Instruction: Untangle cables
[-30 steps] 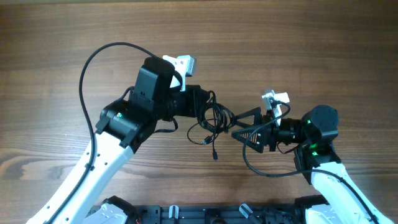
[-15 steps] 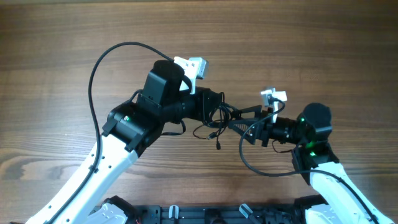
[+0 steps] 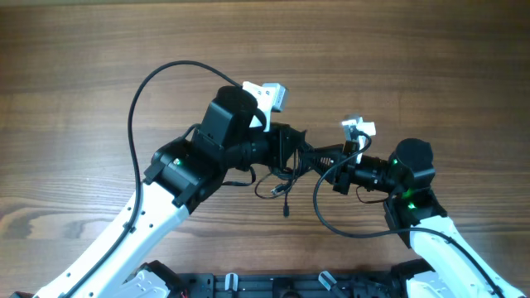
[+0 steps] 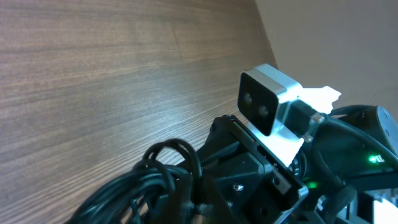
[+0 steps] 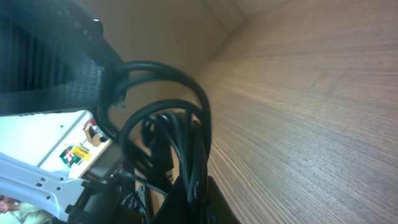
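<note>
Gripping the bunch, the left gripper appears to be easing open on the cables and holding them just above the wooden surface. Loose loops are sagging beneath it, and one plug end is trailing down toward the robot's base. The right gripper is pressing in from the opposite side, nearly touching the left one. Loops are crowding its wrist view, but whether its jaws are clamping anything I cannot tell.

Outward from there, the right arm's own thicker wire is curving in a wide loop just beside the bunch. The risk, as I am judging it, is lying in this crowding. With both grippers working so close together, the right one may be catching several cords at once. Pulling apart would then be tightening the knot rather than freeing it. It might also be snagging that thicker wire, dragging it into the tangle.
</note>
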Controlling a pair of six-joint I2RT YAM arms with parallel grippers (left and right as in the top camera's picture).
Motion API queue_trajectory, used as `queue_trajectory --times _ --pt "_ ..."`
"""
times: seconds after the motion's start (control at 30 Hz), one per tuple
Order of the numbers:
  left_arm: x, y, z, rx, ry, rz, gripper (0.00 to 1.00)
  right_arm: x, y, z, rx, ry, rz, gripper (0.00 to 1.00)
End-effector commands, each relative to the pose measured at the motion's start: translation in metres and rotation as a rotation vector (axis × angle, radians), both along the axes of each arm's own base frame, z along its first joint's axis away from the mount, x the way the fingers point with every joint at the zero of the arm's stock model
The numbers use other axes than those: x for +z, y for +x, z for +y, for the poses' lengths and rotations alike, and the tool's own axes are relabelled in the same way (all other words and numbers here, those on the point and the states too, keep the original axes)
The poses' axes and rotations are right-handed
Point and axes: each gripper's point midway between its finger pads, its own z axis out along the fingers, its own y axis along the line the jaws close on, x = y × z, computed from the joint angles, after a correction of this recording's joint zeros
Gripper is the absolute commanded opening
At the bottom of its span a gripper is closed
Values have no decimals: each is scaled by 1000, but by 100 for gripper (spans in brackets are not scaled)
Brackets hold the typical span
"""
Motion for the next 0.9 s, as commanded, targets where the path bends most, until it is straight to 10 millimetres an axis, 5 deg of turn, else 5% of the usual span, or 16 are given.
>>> queue_trajectory --times 0.0,0.07,0.1,0.27,0.37,0.53,0.7,0.77,0.87 --pt "3 -2 -2 1 -19 12 43 4 -3 -1 31 40 81 4" --pt "2 -5 -2 -76 14 -57 67 7 -12 -4 83 75 152 4" --pt "-3 -10 0 -151 67 -125 66 10 -18 -6 123 89 169 4" --pt "-22 -5 9 -142 161 -122 51 14 -29 -9 196 102 167 4" --pt "-34 3 11 -113 204 -112 32 13 -30 -9 198 102 170 4" --pt "-34 1 -1 -137 199 -136 30 12 -28 -9 187 100 174 4" --pt "-54 -5 10 -88 360 -146 13 12 -28 -10 186 100 170 4" --pt "-65 -10 21 -71 442 -129 4 12 -26 -10 176 98 169 4" --pt "-76 6 65 163 612 -100 4 12 -27 -10 182 99 175 4"
